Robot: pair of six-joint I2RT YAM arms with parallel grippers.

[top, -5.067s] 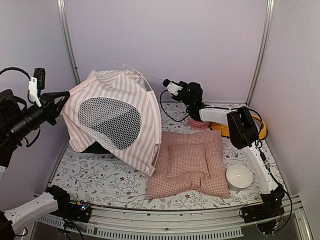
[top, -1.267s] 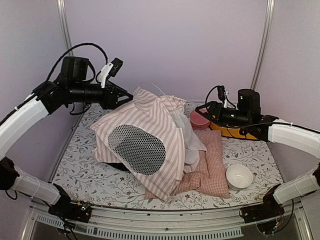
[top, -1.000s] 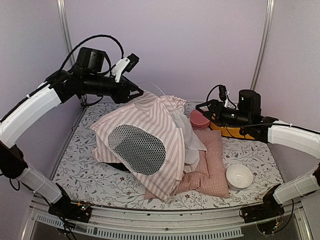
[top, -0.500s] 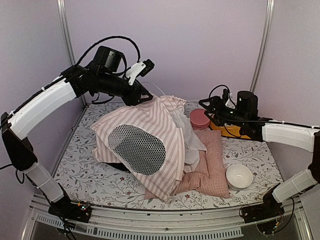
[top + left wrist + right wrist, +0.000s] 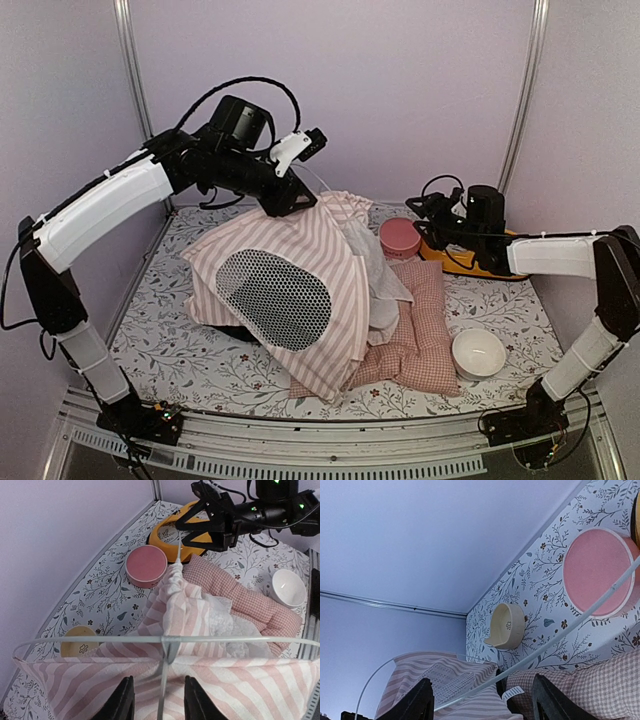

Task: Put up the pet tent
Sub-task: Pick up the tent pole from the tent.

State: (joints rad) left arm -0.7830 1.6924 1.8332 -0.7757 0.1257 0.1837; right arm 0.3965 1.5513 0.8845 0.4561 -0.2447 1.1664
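The pet tent lies slumped left of the tabletop's middle. Its oval mesh window faces the near edge and its sheer white curtain is bunched on the right side. The tent's right part lies over the pink checked cushion, which sits toward the near right corner. The left gripper hangs over the tent's top at the rear. Its 2 fingers stand partly apart on either side of a thin white pole, with a gap on each side and nothing clamped. A second pole arcs across just beyond them. The right gripper is well above the table near the far edge, above the pink round bowl and the yellow dish. Its jaws are spread wide, a white pole passes slantwise between them, and they grip nothing. A cream bowl sits by the back wall behind the tent, and a white bowl stands just beside the cushion near the right edge.
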